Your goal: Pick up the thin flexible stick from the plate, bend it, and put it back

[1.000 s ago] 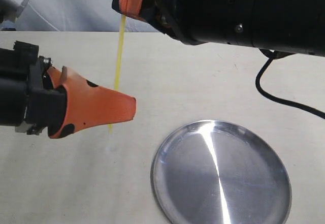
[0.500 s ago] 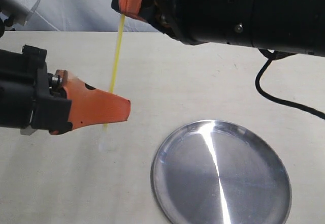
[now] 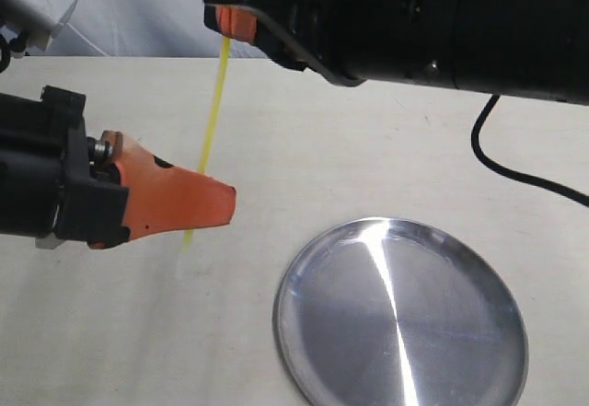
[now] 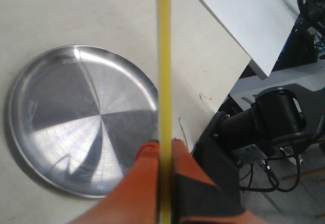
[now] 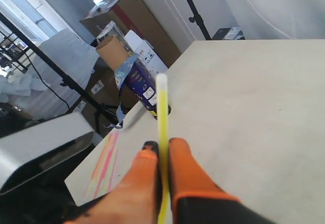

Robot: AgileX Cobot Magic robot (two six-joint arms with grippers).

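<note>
The thin yellow-green stick (image 3: 212, 111) hangs in the air to the left of the plate, running steeply from top to bottom, slightly slanted. My right gripper (image 3: 230, 30) is shut on its upper end at the top of the exterior view. My left gripper (image 3: 224, 205) is shut on its lower part, with a short end (image 3: 188, 237) sticking out below. In the left wrist view the stick (image 4: 163, 71) passes between the orange fingers (image 4: 152, 158). In the right wrist view the stick (image 5: 162, 112) ends in a pale tip beyond the gripper (image 5: 163, 145). The silver plate (image 3: 313, 351) lies bare on the table, lower right.
A black cable (image 3: 515, 171) trails over the table behind the plate. The right arm's black body (image 3: 414, 19) fills the top of the exterior view. Beyond the table edge stand boxes (image 5: 127, 36) and a stand (image 5: 195, 8).
The stick's lower end has shifted slightly left as my left gripper shut on it, so the stick slants more. My right gripper has shifted slightly at the top.
</note>
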